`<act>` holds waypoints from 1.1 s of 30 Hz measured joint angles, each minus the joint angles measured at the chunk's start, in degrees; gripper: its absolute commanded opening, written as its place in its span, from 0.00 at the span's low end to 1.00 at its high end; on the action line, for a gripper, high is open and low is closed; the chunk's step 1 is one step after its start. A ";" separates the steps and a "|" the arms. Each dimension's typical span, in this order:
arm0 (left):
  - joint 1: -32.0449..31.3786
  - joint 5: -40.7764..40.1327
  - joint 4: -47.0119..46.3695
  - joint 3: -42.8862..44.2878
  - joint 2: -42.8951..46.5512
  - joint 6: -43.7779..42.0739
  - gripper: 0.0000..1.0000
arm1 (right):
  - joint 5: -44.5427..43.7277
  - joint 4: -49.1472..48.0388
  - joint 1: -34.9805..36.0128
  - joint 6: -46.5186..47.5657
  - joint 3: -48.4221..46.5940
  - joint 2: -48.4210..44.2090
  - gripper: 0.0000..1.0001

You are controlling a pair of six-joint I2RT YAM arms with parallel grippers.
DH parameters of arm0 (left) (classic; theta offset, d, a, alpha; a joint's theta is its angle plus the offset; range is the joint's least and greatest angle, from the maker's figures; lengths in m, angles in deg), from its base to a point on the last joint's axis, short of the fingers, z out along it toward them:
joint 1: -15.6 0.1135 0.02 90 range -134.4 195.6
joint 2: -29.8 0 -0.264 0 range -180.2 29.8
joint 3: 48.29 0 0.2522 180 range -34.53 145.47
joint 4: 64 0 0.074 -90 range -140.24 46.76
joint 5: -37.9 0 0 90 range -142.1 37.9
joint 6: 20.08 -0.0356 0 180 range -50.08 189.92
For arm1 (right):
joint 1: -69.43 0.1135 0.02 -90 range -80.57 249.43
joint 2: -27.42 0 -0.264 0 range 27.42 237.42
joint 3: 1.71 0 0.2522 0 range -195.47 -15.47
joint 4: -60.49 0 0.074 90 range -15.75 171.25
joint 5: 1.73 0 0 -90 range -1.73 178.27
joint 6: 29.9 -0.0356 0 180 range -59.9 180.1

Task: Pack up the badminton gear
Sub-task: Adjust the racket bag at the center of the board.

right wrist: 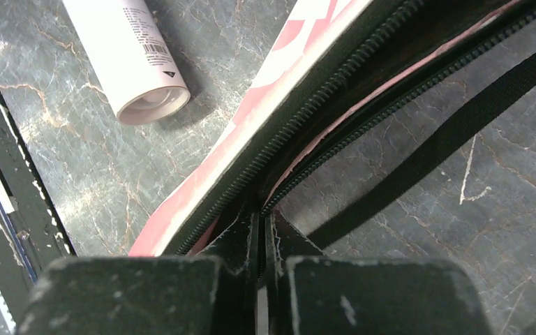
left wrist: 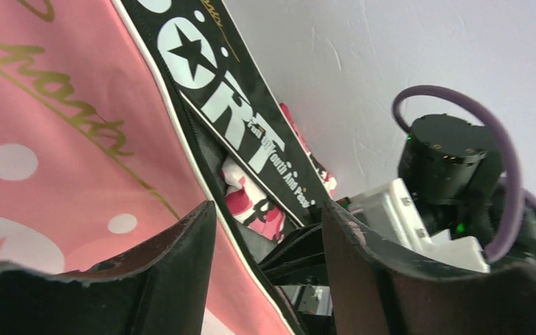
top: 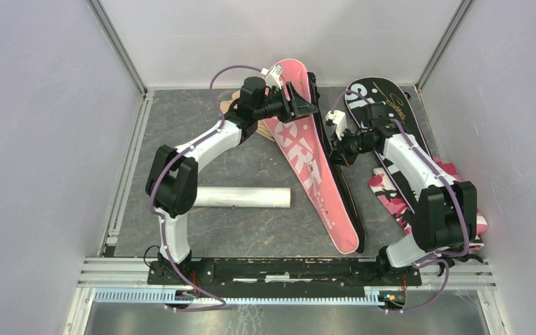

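A pink racket cover (top: 307, 164) printed "SPORT" lies diagonally across the mat, and a black cover (top: 380, 101) lies at the back right. The white tube (top: 244, 197) rests on the mat to the left. My left gripper (top: 310, 105) hovers open over the pink cover's wide end; in the left wrist view its gripper (left wrist: 269, 209) holds nothing, with the pink cover (left wrist: 56, 139) and black cover (left wrist: 230, 105) beyond. My right gripper (top: 336, 150) is at the pink cover's right edge. In the right wrist view that gripper (right wrist: 262, 223) is shut where the open zipper's (right wrist: 321, 91) two tracks meet. No rackets or shuttlecocks show.
A pink camouflage cloth (top: 391, 192) lies under my right arm, and a tan cloth (top: 265, 129) peeks out behind the left arm. A black strap (right wrist: 460, 132) trails on the mat beside the zipper. The tube's open end (right wrist: 150, 105) lies nearby. Walls enclose three sides.
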 measured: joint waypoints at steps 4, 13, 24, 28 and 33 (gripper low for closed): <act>0.15 -0.02 2.73 0.33 0.00 -5.92 0.69 | -0.35 4.11 -0.24 5.14 -2.45 0.33 0.00; 0.87 0.55 11.19 0.35 3.61 -25.44 0.70 | -0.48 14.12 -1.53 16.94 -7.28 2.01 0.00; 0.90 4.50 21.92 0.39 12.02 -63.93 0.70 | 0.07 21.59 -1.88 26.01 -9.62 3.98 0.00; 0.66 4.61 27.23 1.01 12.52 -76.70 0.71 | 0.20 23.80 -1.88 28.22 -10.38 4.02 0.00; -0.50 3.56 33.38 2.43 12.41 -90.40 0.73 | 0.20 25.31 -1.88 29.70 -10.97 4.02 0.00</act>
